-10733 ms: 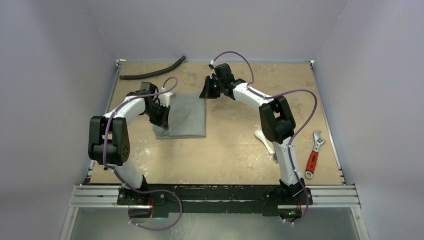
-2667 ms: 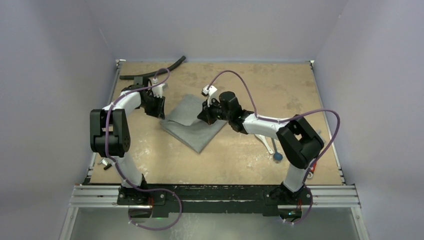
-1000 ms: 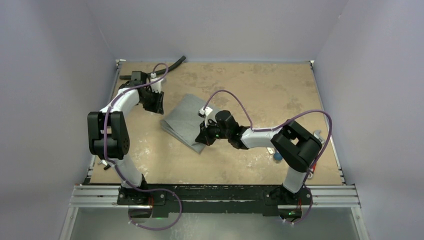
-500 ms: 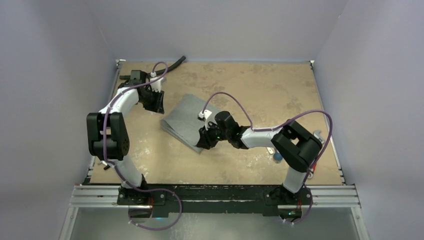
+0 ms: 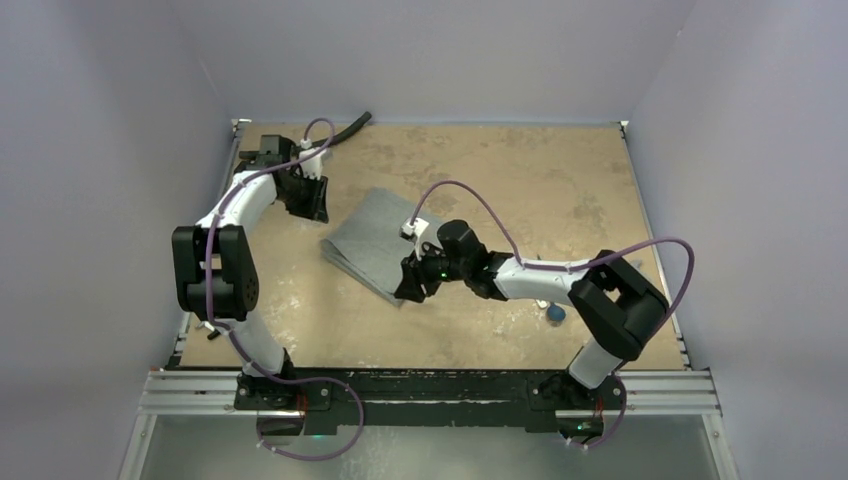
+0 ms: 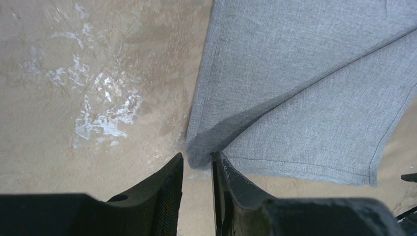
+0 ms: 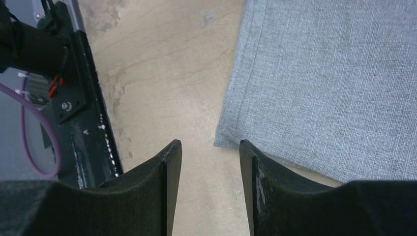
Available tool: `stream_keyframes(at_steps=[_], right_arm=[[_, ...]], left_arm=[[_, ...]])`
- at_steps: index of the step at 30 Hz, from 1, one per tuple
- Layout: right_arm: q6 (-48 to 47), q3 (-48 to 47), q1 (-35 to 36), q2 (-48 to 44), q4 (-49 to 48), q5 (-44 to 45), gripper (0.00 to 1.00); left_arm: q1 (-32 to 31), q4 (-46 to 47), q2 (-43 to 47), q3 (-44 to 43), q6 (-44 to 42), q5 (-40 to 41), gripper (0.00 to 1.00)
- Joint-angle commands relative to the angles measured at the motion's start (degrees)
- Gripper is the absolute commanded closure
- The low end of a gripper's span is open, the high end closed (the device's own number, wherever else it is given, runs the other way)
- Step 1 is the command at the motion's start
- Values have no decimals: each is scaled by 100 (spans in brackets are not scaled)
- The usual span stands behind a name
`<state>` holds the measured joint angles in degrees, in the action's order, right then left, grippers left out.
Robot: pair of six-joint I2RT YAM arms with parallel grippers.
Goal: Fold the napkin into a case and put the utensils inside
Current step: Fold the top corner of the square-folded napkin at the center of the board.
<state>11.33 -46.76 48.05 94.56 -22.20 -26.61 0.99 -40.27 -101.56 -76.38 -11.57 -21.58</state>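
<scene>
Since a second ago, right end effector (image 7: 209,157) has let go of the napkin (image 5: 375,245), jaws apart beside its near corner. Left end effector (image 6: 196,167) hovers empty by the far corner. Fold laid mid-table; utensils not yet inserted.

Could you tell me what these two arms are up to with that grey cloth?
They are folding the napkin into a case. The left claw is part open beside one corner, holding nothing. The right claw is open just off the near corner, holding nothing. One utensil's blue end shows beside the right arm, not yet inside.
</scene>
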Motion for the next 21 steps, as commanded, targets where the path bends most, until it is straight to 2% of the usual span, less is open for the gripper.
stream_keyframes(at_steps=[1,3,8,13,21], right_arm=[[360,-324,-106,-234,222,95,51],[669,-555,-434,-144,206,0,57],[1557,-943,-1460,403,-50,-738,80],[1913,-1362,-1880,1195,77,-953,100],[2215,-1291,-2212,1756,-345,-1168,100]], left_arm=[[-55,-91,235,-388,-23,-197,73],[-225,-103,263,-444,5,-240,73],[-930,73,278,-268,73,-245,74],[-1049,286,170,97,13,-406,76],[-1051,476,180,567,-308,-42,80]])
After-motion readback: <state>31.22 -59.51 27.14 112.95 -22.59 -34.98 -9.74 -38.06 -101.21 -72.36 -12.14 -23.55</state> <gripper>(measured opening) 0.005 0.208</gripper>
